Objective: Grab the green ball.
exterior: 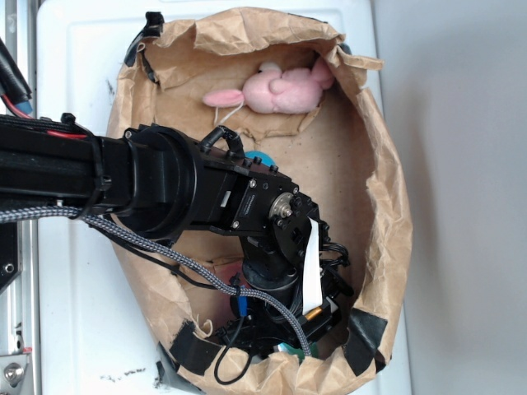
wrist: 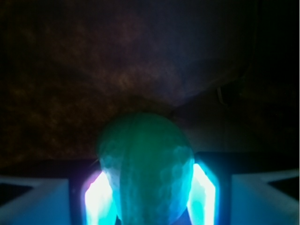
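Wrist view: I see the green ball seated between the gripper fingers, both pads pressed on its sides, clamped. Exterior: my arm reaches down into the brown paper bag; pink plush toy lies at the far end.
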`<state>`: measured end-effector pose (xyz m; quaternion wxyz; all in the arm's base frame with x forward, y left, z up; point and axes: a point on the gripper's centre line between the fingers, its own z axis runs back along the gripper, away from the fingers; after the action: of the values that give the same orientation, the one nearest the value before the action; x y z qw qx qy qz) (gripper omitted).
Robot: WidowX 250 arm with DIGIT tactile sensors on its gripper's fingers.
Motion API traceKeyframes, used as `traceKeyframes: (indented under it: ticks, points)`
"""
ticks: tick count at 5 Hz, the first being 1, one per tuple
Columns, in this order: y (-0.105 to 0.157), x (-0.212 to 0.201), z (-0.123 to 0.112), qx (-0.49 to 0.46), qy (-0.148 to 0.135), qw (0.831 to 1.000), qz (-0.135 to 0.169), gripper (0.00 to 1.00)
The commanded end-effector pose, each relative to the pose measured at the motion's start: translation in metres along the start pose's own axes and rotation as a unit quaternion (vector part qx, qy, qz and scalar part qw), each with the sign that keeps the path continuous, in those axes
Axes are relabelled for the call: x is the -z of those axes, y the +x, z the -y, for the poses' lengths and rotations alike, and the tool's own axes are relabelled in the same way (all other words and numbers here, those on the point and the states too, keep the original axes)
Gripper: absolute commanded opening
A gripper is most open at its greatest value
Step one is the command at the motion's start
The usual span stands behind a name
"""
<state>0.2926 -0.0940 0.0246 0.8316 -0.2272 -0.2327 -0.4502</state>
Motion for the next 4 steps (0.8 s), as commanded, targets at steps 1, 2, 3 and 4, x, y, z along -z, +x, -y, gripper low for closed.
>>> traceKeyframes:
  ticks: [1, 2, 3, 4]
  points:
    - [0.007, -0.043, -0.007, -0.029, 0.062, 0.997, -0.021, 0.0]
    - [0.002, -0.084, -0.009, -0.073, 0.092, 0.993, -0.025, 0.0]
    - [-0.004, -0.125, -0.009, -0.1, 0.111, 0.989, -0.024, 0.0]
    - [0.002, -0.144, -0.007, -0.173, 0.171, 0.962, -0.123, 0.0]
